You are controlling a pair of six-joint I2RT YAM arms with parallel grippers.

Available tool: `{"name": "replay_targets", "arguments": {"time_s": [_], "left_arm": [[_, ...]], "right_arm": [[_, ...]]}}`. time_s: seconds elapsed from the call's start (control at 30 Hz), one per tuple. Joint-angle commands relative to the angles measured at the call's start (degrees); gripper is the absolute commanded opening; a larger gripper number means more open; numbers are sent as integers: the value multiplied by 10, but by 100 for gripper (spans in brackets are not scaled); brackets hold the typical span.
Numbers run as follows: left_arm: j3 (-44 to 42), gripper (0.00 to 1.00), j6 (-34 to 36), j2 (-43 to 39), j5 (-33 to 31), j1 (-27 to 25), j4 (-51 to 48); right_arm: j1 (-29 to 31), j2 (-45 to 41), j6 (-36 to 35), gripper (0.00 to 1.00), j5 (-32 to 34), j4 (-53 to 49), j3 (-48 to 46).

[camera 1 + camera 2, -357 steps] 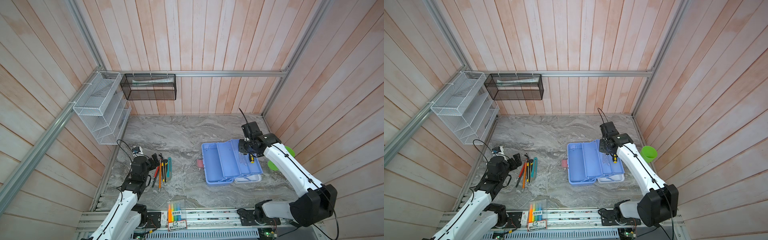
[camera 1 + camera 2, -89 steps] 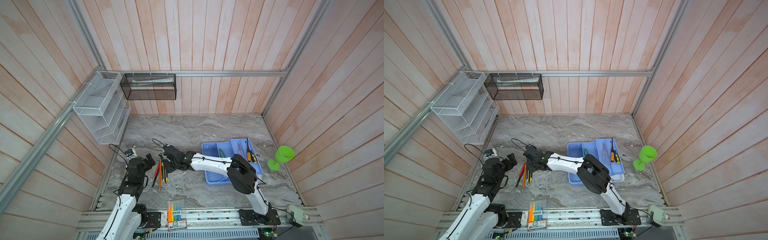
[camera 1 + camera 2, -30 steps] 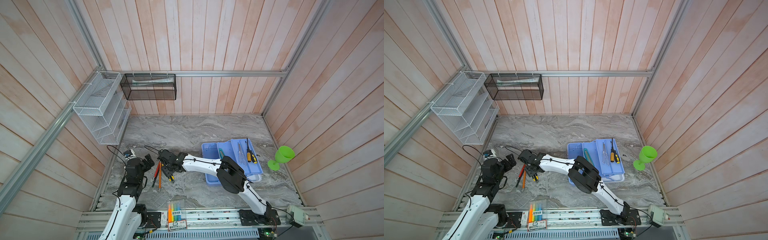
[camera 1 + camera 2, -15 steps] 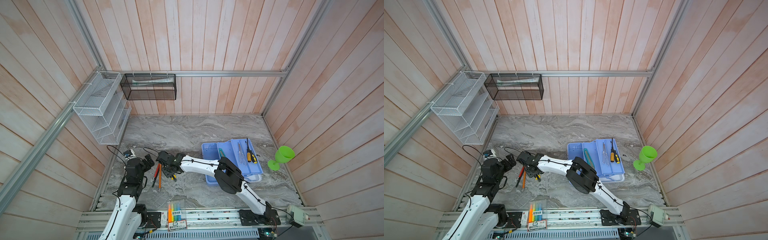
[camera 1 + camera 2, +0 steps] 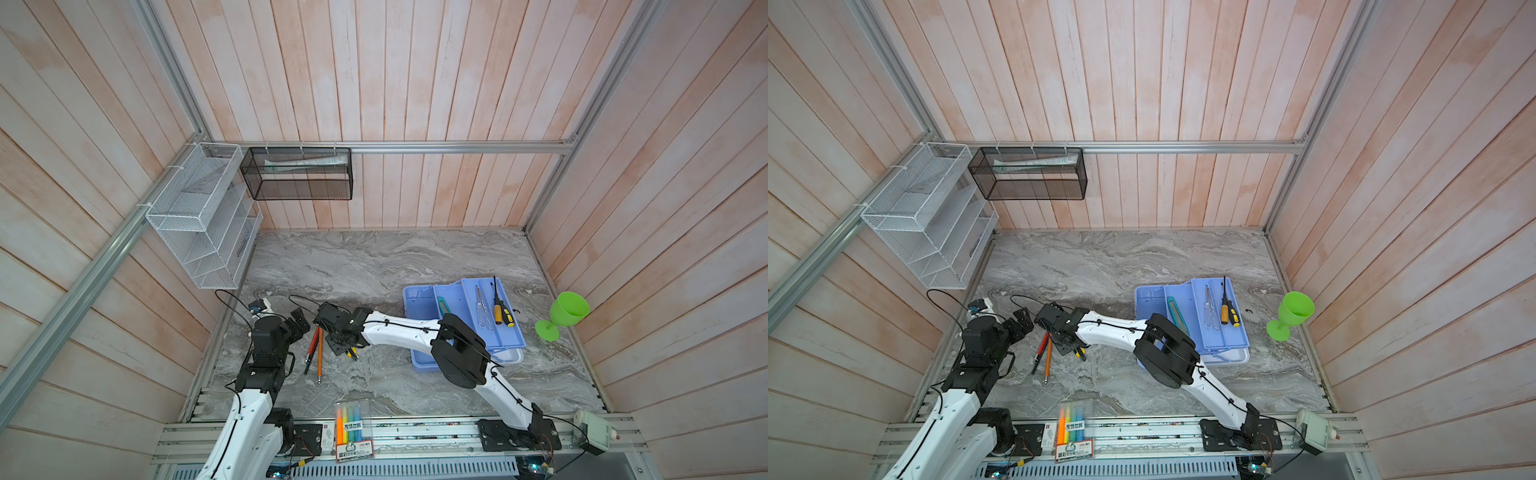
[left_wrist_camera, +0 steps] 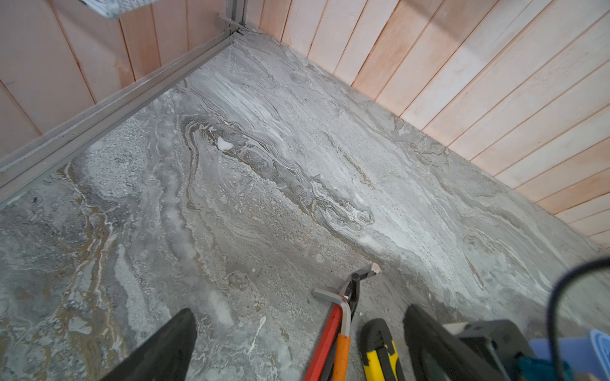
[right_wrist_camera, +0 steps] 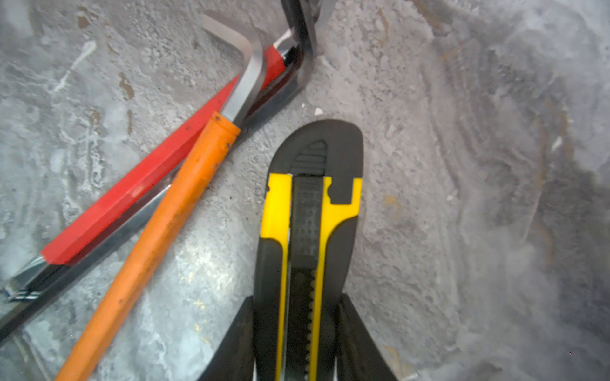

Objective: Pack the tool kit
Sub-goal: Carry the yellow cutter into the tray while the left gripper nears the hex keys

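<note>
A: Why does the right arm stretch across the grey marble tabletop [image 5: 374,266]?

B: The loose tools lie at the left, well apart from the light blue plastic tool kit case [image 5: 417,297], which sits open at the right. The right gripper [image 7: 296,300] is narrowed onto the yellow-and-black utility knife [image 7: 310,198], a finger against each flank. The knife lies flat on the stone.

A: And the left gripper [image 5: 298,322]?

B: It is spread wide with nothing in it, just beside the tools. It is probably parked there to leave the other arm room.

A: What else lies unpacked?

B: There is a red-handled tool [image 7: 115,204], pliers by the look of it, touching an orange-sleeved hex key [image 7: 165,231] near the knife.

A: How does the case look?

B: Its blue trays are swung out above the base, and the edge of a white lid [image 5: 509,356] shows beneath. In the trays' slots lie a teal cutter [image 5: 444,305], a clear-handled screwdriver [image 5: 480,307] and a yellow-and-black screwdriver [image 5: 498,309]. Packing seems about halfway done.
</note>
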Motion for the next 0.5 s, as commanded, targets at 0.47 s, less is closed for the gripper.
{"name": "replay_targets", "arguments": {"time_s": [0.47], "left_arm": [[-30,100,-134,113,16,-98,62]], "right_arm": [[-117,-315,23,16,28,78,-260]]}}
